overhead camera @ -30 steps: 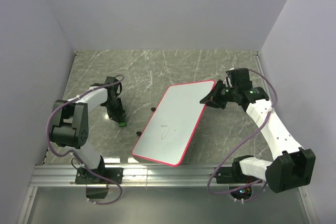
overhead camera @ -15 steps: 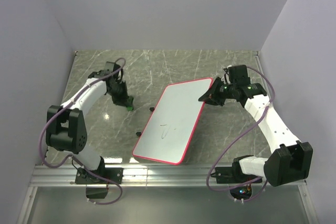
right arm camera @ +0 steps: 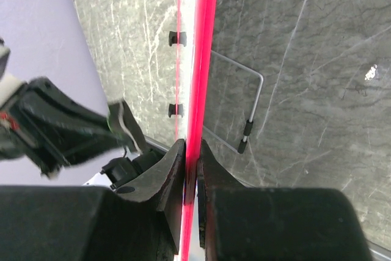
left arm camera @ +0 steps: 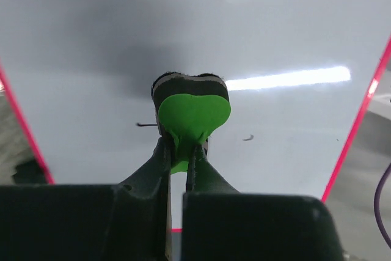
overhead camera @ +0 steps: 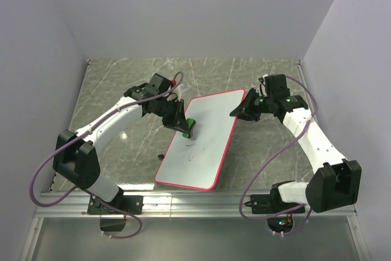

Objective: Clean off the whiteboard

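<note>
The whiteboard (overhead camera: 201, 145) is seen at the middle of the table (overhead camera: 116, 84), turned at a slant, with its thin red rim running all round. Its far right edge is pinched between the narrow fingers of the right gripper (overhead camera: 241, 112). In the right wrist view that rim is seen edge-on between the two fingers. A bent wire stand (right arm camera: 255, 99) is seen on the stone top just beside the board's edge.

A small green eraser (overhead camera: 190, 125) is clamped by the left gripper (overhead camera: 186, 128), whose fingers are drawn tight on its stem. The eraser is held over the far left part of the board. It is not pressed onto the surface. Thin dark pen marks (overhead camera: 192, 150) are seen on the white just nearer than the eraser.
</note>
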Robot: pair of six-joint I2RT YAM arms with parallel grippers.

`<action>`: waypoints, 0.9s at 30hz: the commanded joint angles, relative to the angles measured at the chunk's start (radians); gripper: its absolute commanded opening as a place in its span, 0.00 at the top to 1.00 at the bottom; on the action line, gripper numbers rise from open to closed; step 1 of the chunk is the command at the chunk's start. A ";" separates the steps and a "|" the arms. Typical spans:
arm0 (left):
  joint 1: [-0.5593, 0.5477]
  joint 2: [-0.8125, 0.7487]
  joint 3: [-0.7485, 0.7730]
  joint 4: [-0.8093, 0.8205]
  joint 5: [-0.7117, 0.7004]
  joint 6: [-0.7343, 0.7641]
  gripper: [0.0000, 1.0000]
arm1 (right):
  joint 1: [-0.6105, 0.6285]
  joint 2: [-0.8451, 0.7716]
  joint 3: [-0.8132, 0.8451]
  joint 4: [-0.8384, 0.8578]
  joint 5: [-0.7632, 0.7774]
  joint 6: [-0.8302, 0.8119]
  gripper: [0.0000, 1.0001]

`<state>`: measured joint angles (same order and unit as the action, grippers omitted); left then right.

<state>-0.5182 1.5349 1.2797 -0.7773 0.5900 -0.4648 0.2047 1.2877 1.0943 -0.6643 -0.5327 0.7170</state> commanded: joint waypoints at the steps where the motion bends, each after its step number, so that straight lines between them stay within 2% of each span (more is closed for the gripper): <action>1: -0.040 -0.029 0.001 0.052 0.063 -0.024 1.00 | 0.012 0.028 0.022 0.006 0.033 -0.094 1.00; 10: -0.184 0.010 0.046 0.032 0.106 0.020 1.00 | 0.010 0.035 0.032 -0.008 0.040 -0.100 1.00; 15: -0.244 0.027 0.021 0.036 0.114 0.037 1.00 | 0.012 0.025 0.015 -0.001 0.042 -0.093 1.00; 20: -0.273 0.050 -0.026 0.013 0.039 0.045 1.00 | 0.012 0.015 0.004 -0.006 0.048 -0.091 1.00; 24: -0.272 0.097 -0.083 -0.027 -0.100 0.038 1.00 | 0.012 0.006 -0.005 -0.011 0.048 -0.090 1.00; 27: -0.263 0.140 -0.112 -0.022 -0.133 0.025 1.00 | 0.012 -0.004 -0.013 -0.011 0.048 -0.088 1.00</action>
<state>-0.7708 1.5856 1.2373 -0.7731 0.6304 -0.4618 0.2031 1.3060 1.0943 -0.6678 -0.5308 0.6941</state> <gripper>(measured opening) 0.068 0.157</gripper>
